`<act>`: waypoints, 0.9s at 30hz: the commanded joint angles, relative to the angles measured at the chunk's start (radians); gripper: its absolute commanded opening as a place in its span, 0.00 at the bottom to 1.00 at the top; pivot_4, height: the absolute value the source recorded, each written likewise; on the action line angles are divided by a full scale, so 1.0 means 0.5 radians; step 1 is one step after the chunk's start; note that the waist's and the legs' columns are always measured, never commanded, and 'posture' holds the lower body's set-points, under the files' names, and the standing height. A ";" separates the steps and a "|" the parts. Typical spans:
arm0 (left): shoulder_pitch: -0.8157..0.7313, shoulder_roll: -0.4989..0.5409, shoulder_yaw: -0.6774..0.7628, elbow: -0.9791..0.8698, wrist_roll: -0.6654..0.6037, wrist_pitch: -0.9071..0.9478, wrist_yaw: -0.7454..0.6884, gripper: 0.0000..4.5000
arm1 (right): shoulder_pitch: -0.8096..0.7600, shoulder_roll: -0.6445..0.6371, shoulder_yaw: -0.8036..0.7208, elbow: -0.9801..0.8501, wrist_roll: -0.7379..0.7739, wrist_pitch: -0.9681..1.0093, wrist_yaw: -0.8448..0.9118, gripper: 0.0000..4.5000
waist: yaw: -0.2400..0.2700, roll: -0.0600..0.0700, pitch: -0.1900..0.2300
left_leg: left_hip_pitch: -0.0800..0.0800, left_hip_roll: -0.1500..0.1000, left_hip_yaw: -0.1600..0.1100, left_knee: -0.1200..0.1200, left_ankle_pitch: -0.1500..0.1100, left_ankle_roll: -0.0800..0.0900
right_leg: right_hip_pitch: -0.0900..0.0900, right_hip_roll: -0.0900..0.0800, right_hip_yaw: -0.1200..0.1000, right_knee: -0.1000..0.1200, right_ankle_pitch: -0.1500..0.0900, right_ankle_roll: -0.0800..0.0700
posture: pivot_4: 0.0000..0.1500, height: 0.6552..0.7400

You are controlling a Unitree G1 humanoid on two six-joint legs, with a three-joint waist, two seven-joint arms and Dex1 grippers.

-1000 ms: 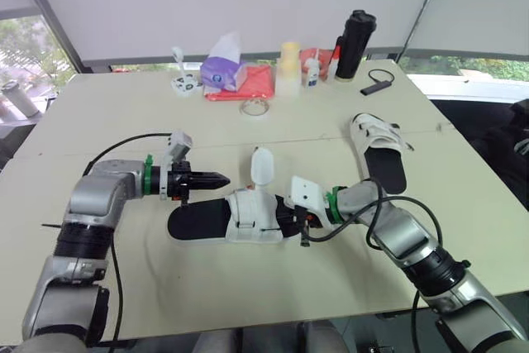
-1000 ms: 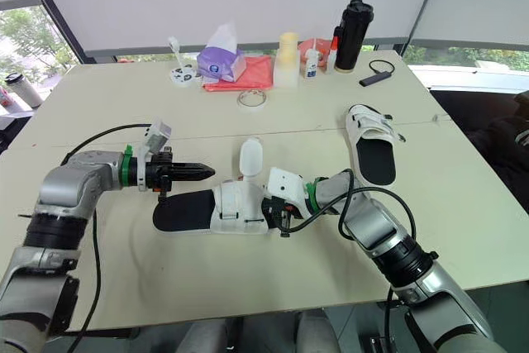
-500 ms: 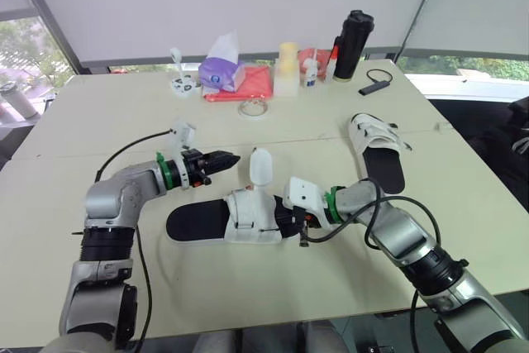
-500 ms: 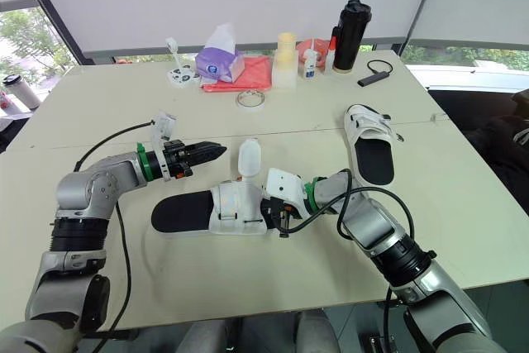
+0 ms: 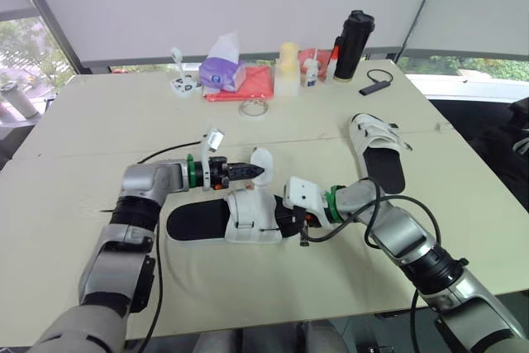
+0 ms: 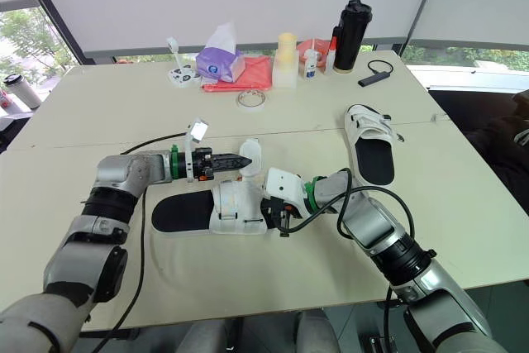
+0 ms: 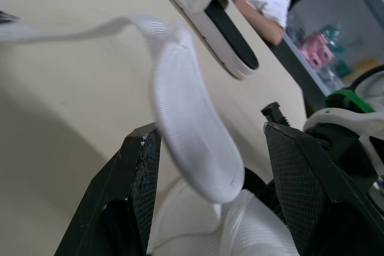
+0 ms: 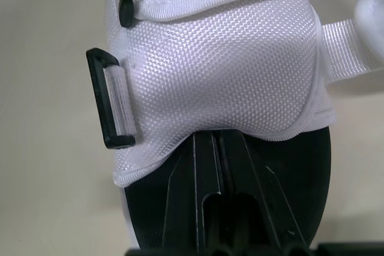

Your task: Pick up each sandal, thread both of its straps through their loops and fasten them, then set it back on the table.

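The left gripper (image 5: 258,172) gapes around the loose strap (image 7: 186,118) of the sandal (image 5: 198,221) near the table (image 5: 124,113) front edge, right gripper (image 8: 216,148) closed under its upper (image 8: 228,58); the floppy strap may slip aside as the pinch closes.

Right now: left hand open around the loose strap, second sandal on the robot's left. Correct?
Not quite. The second sandal sits on the robot's right, as the left eye view shows; the left hand is open around the strap.
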 commanded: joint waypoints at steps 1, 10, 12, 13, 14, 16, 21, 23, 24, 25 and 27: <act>-0.117 -0.059 -0.012 0.162 0.037 -0.064 -0.069 0.62 | 0.039 -0.021 0.038 0.070 -0.073 0.065 -0.022 0.00 | 0.001 0.000 0.000 | 0.000 0.000 0.000 0.000 0.000 0.000 | 0.000 0.000 0.000 0.000 0.000 0.000 | 1.00 1.00; -0.424 -0.296 0.217 0.795 0.069 -0.307 0.055 0.62 | 0.051 -0.026 0.023 0.053 -0.074 0.083 -0.036 0.00 | 0.002 -0.002 0.001 | -0.001 0.000 0.000 0.001 0.000 0.000 | 0.000 0.000 0.000 0.000 -0.004 0.008 | 1.00 1.00; -0.477 -0.319 0.285 0.887 0.059 -0.345 0.085 0.62 | 0.054 -0.027 0.022 0.050 -0.074 0.085 -0.039 0.00 | 0.002 -0.002 0.001 | -0.001 0.000 0.000 0.001 0.000 0.000 | 0.000 0.000 0.000 0.000 -0.005 0.009 | 1.00 1.00; -0.494 -0.326 0.308 0.918 0.063 -0.360 0.094 0.62 | 0.055 -0.028 0.022 0.049 -0.074 0.085 -0.039 0.00 | 0.003 -0.002 0.001 | -0.001 0.000 0.000 0.001 0.000 0.000 | 0.000 0.000 0.000 0.000 -0.005 0.009 | 1.00 1.00; -0.512 -0.332 0.331 0.948 0.066 -0.376 0.102 0.62 | 0.055 -0.028 0.023 0.048 -0.075 0.086 -0.040 0.00 | 0.003 -0.002 0.001 | -0.001 0.000 0.000 0.001 0.000 0.000 | 0.000 0.000 0.000 0.000 -0.005 0.009 | 1.00 1.00; -0.558 -0.345 0.409 1.004 0.042 -0.395 0.134 0.62 | 0.056 -0.027 0.021 0.046 -0.074 0.089 -0.041 0.00 | 0.003 -0.002 0.001 | -0.001 0.000 0.000 0.001 0.000 0.000 | 0.000 0.000 0.000 0.000 -0.005 0.010 | 1.00 1.00; -0.625 -0.344 0.545 1.073 0.041 -0.425 0.187 0.62 | 0.058 -0.027 0.019 0.042 -0.075 0.094 -0.044 0.00 | 0.002 -0.003 0.002 | -0.001 0.000 0.000 0.001 0.000 0.000 | 0.000 0.000 -0.001 0.001 -0.005 0.010 | 1.00 1.00; -0.645 -0.331 0.590 1.084 0.035 -0.422 0.197 0.62 | 0.059 -0.027 0.019 0.042 -0.074 0.094 -0.045 0.00 | 0.002 -0.003 0.002 | -0.001 0.000 0.000 0.001 0.000 0.000 | 0.000 0.000 -0.001 0.001 -0.005 0.010 | 1.00 1.00; -0.653 -0.326 0.610 1.085 0.033 -0.419 0.198 0.62 | 0.059 -0.028 0.020 0.042 -0.075 0.093 -0.045 0.00 | 0.002 -0.003 0.002 | -0.001 0.000 0.000 0.001 0.000 0.000 | 0.000 0.000 -0.001 0.001 -0.005 0.010 | 1.00 1.00; -0.659 -0.321 0.623 1.085 0.035 -0.418 0.197 0.62 | 0.059 -0.029 0.020 0.042 -0.075 0.092 -0.043 0.00 | 0.001 -0.003 0.002 | -0.001 0.000 0.000 0.001 0.000 0.000 | 0.000 0.000 -0.001 0.001 -0.005 0.010 | 1.00 1.00; -0.667 -0.316 0.644 1.084 0.041 -0.419 0.198 0.62 | 0.059 -0.029 0.021 0.042 -0.075 0.091 -0.042 0.00 | 0.001 -0.003 0.002 | -0.001 0.000 0.000 0.001 0.000 0.000 | 0.000 0.000 -0.001 0.001 -0.005 0.010 | 1.00 1.00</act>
